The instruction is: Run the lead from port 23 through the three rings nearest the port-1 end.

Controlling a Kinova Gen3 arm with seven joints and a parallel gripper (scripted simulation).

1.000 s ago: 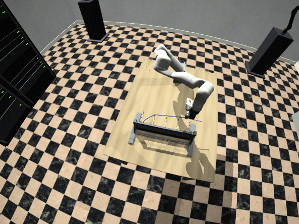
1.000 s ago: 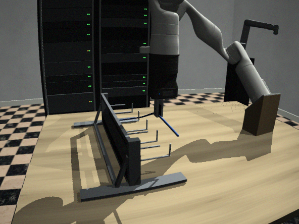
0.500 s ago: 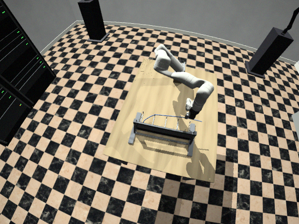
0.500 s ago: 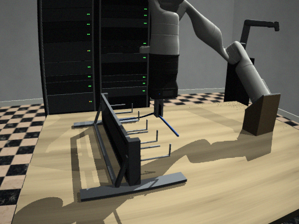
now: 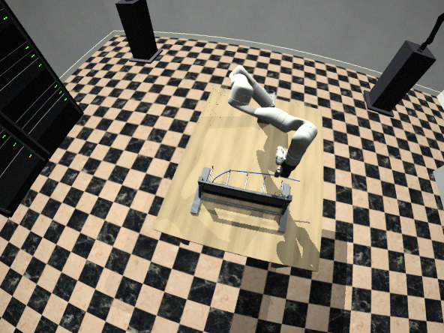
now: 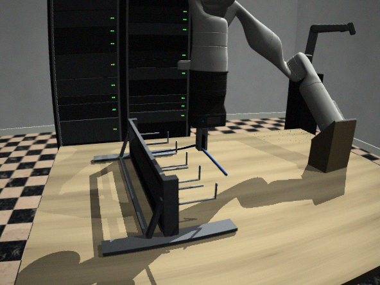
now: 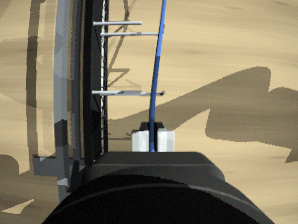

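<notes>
Wooden and pale, the table [image 5: 225, 142] stood on a shiny checkered floor [image 5: 112, 150]. Pointing straight down, the gripper [image 6: 202, 144] was pinched tight on the thin blue lead [image 7: 157, 76], just in front of the rack [image 6: 160, 192]. From there the lead ran along over the rack's skinny metal rings [image 6: 199, 180], then curved down into the dark flat panel [image 6: 144, 160]. Its short free end [image 6: 218, 167] stuck out stiffly, away from the rack. Behind the rack stood tall black cabinets [image 6: 86, 64].
</notes>
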